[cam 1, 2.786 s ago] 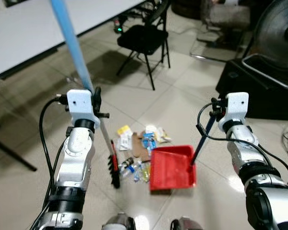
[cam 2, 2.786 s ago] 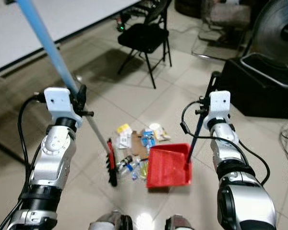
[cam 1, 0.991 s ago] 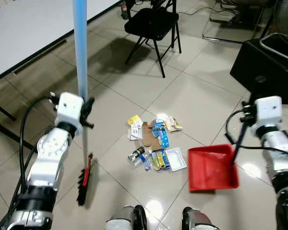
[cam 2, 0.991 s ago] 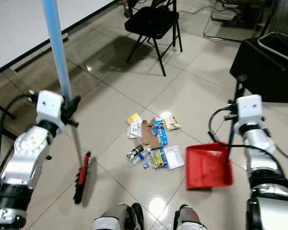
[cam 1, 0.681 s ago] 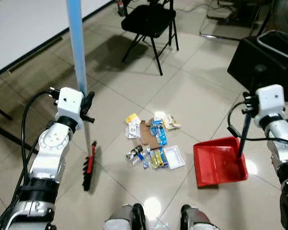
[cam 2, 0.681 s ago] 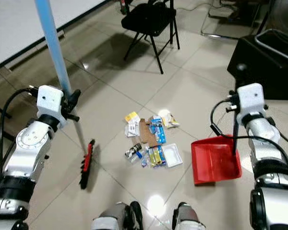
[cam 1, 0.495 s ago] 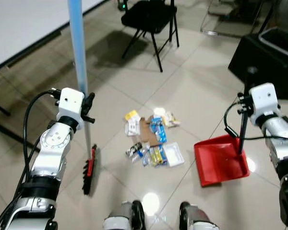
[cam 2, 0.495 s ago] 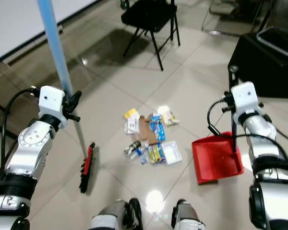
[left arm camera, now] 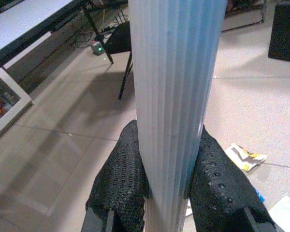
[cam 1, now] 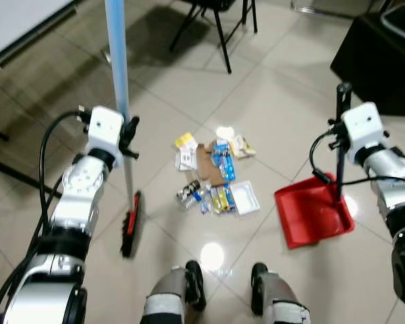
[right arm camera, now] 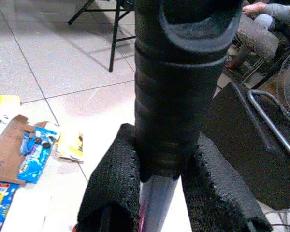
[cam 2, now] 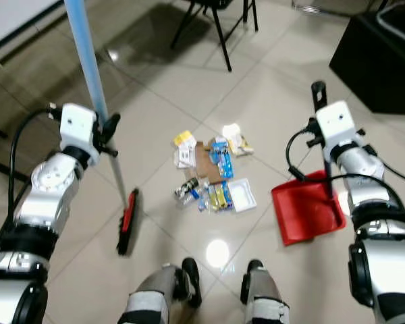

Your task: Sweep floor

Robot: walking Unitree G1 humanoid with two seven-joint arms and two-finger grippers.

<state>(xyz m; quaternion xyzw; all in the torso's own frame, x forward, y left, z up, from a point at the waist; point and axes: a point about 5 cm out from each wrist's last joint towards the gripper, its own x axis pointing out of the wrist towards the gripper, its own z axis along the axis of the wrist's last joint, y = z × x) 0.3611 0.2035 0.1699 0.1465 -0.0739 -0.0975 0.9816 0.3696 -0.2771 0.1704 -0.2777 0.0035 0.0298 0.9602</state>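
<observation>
Background stuff: a black folding chair (cam 1: 219, 13) sits at the far side, a big black box (cam 1: 385, 47) far right, a table edge (cam 1: 20, 20) far left.

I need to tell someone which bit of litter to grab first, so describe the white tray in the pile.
Find the red dustpan on the tiles. The litter pile lies to its left, and the white tray is the piece nearest the dustpan: plain white, rimmed, unprinted.

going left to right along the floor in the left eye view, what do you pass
broom head → pile of litter → red dustpan
</observation>
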